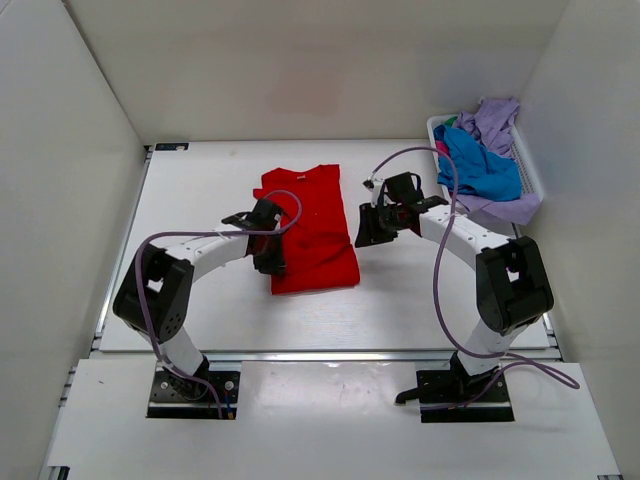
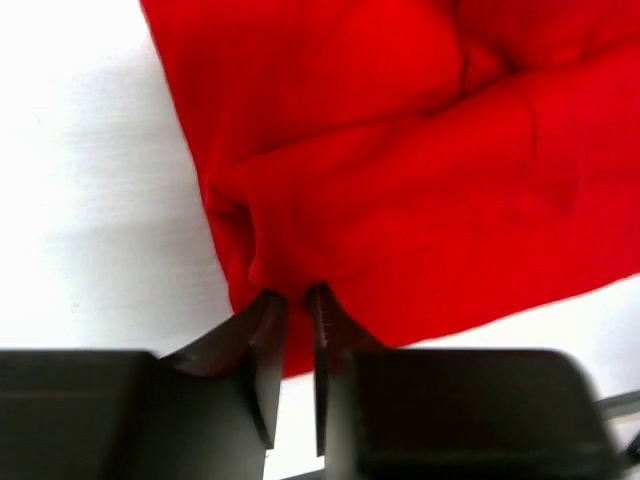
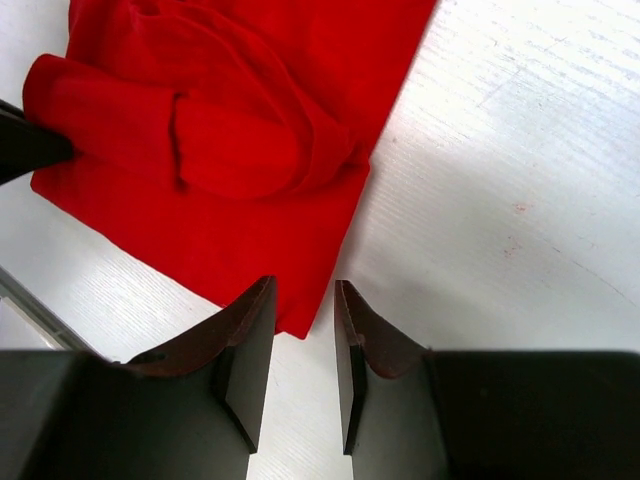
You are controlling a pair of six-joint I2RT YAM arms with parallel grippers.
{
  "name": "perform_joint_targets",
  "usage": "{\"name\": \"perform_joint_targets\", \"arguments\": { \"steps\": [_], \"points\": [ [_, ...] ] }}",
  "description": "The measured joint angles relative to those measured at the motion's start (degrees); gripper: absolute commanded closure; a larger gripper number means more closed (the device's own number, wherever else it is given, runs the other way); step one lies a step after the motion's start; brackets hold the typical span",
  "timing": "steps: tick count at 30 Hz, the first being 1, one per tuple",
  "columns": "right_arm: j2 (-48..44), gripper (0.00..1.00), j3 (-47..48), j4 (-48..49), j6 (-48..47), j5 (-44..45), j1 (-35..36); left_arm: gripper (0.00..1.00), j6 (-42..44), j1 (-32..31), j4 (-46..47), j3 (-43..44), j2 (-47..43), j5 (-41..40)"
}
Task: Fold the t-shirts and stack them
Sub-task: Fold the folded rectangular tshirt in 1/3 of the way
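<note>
A bright red t-shirt lies partly folded on the white table in the middle. My left gripper is at the shirt's left edge, shut on a bunched fold of the red cloth; the cloth bulges right at my fingertips. My right gripper is open just off the shirt's right edge. In the right wrist view the shirt's corner lies below the gap between my fingers, not gripped. A blue t-shirt and a lavender one are heaped in the basket.
The white slatted basket stands at the back right against the wall. White walls close in the table on the left, back and right. The left gripper's finger shows at the left edge of the right wrist view.
</note>
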Motion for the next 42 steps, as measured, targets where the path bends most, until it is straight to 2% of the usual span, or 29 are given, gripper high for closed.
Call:
{"name": "perform_joint_targets", "arguments": {
  "steps": [1, 4, 11, 20, 21, 22, 23, 24, 25, 32, 33, 38, 42],
  "points": [
    [0.0, 0.72, -0.1, 0.0, 0.0, -0.1, -0.1, 0.85, 0.0, -0.1, 0.1, 0.5, 0.3, -0.2],
    [0.0, 0.72, -0.2, 0.0, -0.1, -0.2, -0.3, 0.99, -0.3, -0.1, 0.2, 1.3, 0.5, -0.5],
    [-0.1, 0.73, -0.5, 0.0, -0.2, -0.6, -0.6, 1.00, -0.9, 0.7, -0.1, 4.8, 0.4, -1.6],
    [-0.6, 0.72, -0.9, 0.2, -0.5, -0.6, -0.6, 1.00, -2.8, 5.0, 2.2, 11.5, 1.2, -3.0],
    [-0.9, 0.73, -1.2, 0.3, -0.5, -0.6, -0.6, 0.91, -3.1, 5.5, 2.6, 12.5, 2.0, -3.4],
    [-1.3, 0.71, -1.7, 0.3, -0.5, -0.5, -0.5, 0.77, -3.4, 5.9, 3.0, 13.4, 2.9, -3.8],
    [-1.6, 0.72, -2.1, 0.5, -0.5, -0.5, -0.5, 0.49, -3.6, 6.4, 3.7, 14.1, 4.0, -4.3],
    [-2.0, 0.69, -2.5, 0.6, -0.5, -0.5, -0.5, 0.41, -3.8, 6.8, 4.7, 14.2, 4.8, -4.5],
    [-2.4, 0.68, -2.9, 0.7, -0.5, -0.4, -0.4, 0.38, -4.5, 7.1, 5.3, 14.2, 5.6, -4.5],
    [-5.0, 0.67, -6.9, 2.5, 0.0, 0.8, 1.9, 0.29, -6.3, 9.5, 9.4, 6.9, 5.2, -4.5],
    [-5.4, 0.65, -7.7, 2.8, 0.2, 0.9, 2.6, 0.31, -6.4, 9.9, 9.7, 5.0, 4.4, -4.4],
    [-6.0, 0.57, -11.2, 4.6, 3.5, 2.6, 6.7, 0.30, -4.5, 11.3, 7.7, -0.4, -1.0, -3.4],
    [-6.0, 0.51, -13.0, 6.2, 7.4, 5.9, 9.7, 0.30, -2.1, 9.3, 6.9, -4.0, -5.8, -3.4]
  ]
}}
